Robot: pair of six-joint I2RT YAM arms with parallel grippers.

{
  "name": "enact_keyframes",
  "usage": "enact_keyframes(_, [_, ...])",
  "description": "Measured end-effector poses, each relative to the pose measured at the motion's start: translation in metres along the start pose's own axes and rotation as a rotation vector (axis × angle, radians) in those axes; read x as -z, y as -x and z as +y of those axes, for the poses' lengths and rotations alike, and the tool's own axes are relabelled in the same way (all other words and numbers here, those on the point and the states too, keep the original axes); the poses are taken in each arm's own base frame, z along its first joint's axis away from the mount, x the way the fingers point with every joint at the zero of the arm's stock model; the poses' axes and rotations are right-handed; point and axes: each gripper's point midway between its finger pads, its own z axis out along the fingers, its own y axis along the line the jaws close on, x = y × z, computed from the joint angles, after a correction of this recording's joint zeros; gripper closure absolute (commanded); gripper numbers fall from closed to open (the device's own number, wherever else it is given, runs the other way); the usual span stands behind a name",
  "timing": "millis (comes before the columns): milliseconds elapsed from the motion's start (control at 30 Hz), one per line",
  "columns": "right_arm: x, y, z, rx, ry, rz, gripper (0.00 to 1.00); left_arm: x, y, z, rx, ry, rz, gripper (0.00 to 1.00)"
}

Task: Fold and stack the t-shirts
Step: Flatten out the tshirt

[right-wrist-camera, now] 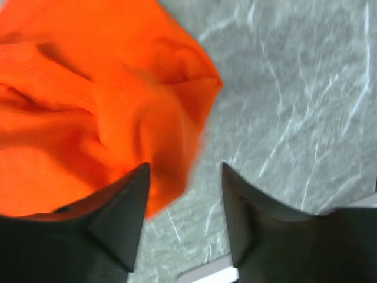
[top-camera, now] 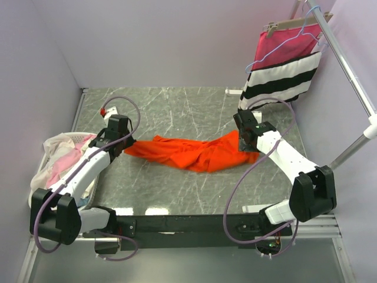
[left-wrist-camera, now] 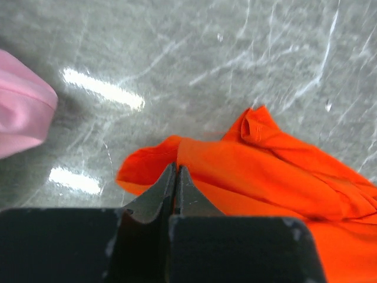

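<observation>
- Top external view: a grey marble-pattern table (top-camera: 177,112) fills the floor of the cell, with both arms mounted at its near edge.
- An orange-red t-shirt (top-camera: 194,154) lies crumpled across the middle of the table. It is drawn out into a long band running from one gripper to the other.
- A pink cloth with black and white stripes (top-camera: 283,79) hangs on a hanger from a metal rail (top-camera: 347,65) at the far right corner, apart from the work.
- A white basket (top-camera: 70,137) stands at the left table edge. It holds a cream-white t-shirt (top-camera: 56,147) and a pale pink t-shirt (top-camera: 65,165), both bundled and unfolded.
- The left gripper (top-camera: 128,147) sits at the left tip of the orange-red shirt. In the left wrist view its jaws are pressed together (left-wrist-camera: 177,174) and pinch the hem of the cloth (left-wrist-camera: 277,171). A pink fold (left-wrist-camera: 20,121) shows at the left border of that view.
- The right gripper (top-camera: 242,145) stands at the right end of the shirt. In the right wrist view its jaws are parted (right-wrist-camera: 184,171) and clamp nothing. The cloth edge (right-wrist-camera: 88,106) lies against the left finger and reaches partly into the gap, with bare table under the rest.
</observation>
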Motion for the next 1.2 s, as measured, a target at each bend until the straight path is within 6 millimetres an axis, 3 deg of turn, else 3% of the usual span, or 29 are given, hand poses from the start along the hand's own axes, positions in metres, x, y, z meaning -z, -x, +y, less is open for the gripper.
enact_keyframes(200, [0.006, -0.005, 0.002, -0.047, 0.017, 0.009, 0.26, -0.001, -0.021, 0.001, -0.018, -0.024, 0.071, 0.99])
enact_keyframes(433, [0.018, 0.011, 0.010, -0.103, 0.085, -0.066, 0.18, 0.009, -0.059, 0.015, -0.033, -0.040, 0.182, 0.99])
enact_keyframes(533, [0.006, 0.016, 0.023, -0.087, 0.111, -0.062, 0.18, 0.013, -0.063, 0.017, -0.033, -0.043, 0.196, 0.99])
enact_keyframes(833, [-0.069, 0.003, 0.092, 0.047, 0.227, 0.094, 0.20, 0.011, -0.073, 0.018, -0.011, -0.047, 0.219, 0.99])
enact_keyframes(867, [-0.072, 0.003, 0.097, 0.055, 0.241, 0.100, 0.22, 0.010, -0.074, 0.018, -0.011, -0.046, 0.221, 0.99])
enact_keyframes(933, [-0.076, 0.007, 0.104, 0.069, 0.265, 0.101, 0.45, 0.010, -0.077, 0.020, -0.010, -0.044, 0.226, 0.99])
enact_keyframes(967, [-0.077, 0.010, 0.107, 0.075, 0.276, 0.097, 0.70, 0.010, -0.078, 0.020, -0.010, -0.043, 0.228, 0.99])
enact_keyframes(1033, [-0.076, 0.016, 0.113, 0.085, 0.306, 0.083, 1.00, 0.010, -0.078, 0.020, -0.010, -0.043, 0.229, 0.99])
enact_keyframes(1200, [-0.073, 0.020, 0.121, 0.086, 0.349, 0.067, 1.00, 0.010, -0.078, 0.020, -0.006, -0.042, 0.229, 0.99])
